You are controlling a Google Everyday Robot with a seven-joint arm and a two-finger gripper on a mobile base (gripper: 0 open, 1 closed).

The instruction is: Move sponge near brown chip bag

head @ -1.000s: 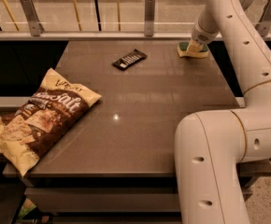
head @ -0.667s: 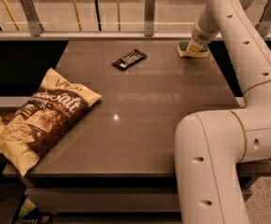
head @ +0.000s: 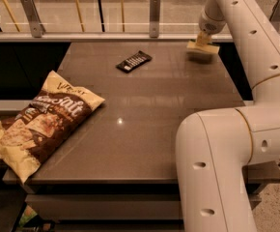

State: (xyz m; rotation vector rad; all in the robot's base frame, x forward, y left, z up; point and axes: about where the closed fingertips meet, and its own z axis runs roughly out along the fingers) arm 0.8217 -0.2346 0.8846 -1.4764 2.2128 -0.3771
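Reaching arm [head: 217, 168]: white, I see it rise at the near right and bend away to the far right.
table [head: 154, 110]: brown, glossy top.
brown chip bag [head: 38, 124]: lying flat on the near left corner, overhanging the edge.
gripper [head: 203, 38]: at the far right edge, jaws pinching the sponge [head: 203, 48] from above.
sponge: far right, well apart from the brown chip bag.
dark wrapped bar [head: 133, 61]: far centre, left of the sponge.

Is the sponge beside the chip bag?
No, the sponge is far right under the claw; the brown chip bag lies front left.
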